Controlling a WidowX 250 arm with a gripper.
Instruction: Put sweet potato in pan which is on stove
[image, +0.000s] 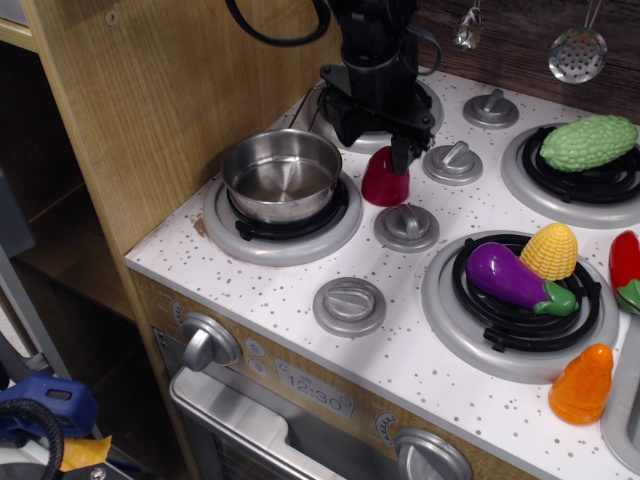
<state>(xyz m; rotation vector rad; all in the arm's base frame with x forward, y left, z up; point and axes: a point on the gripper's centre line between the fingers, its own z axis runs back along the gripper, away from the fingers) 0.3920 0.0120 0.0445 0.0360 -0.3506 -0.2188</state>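
Note:
The sweet potato (384, 187) is a small glossy dark-red cone standing on the white speckled stove (300, 285), just right of the front-left burner. The pan (282, 176), a shiny steel pot, sits empty on that burner. My black gripper (372, 142) hangs right above and slightly behind the sweet potato. It is open, and one fingertip (401, 152) covers the sweet potato's top. I cannot tell if it touches.
Grey knobs (407, 226) stand between the burners. A purple eggplant (510, 278) and yellow corn (550, 251) lie on the front-right burner. A green bumpy vegetable (588, 142) lies behind them, an orange ridged cone (581, 384) in front. A wooden wall (170, 90) stands left.

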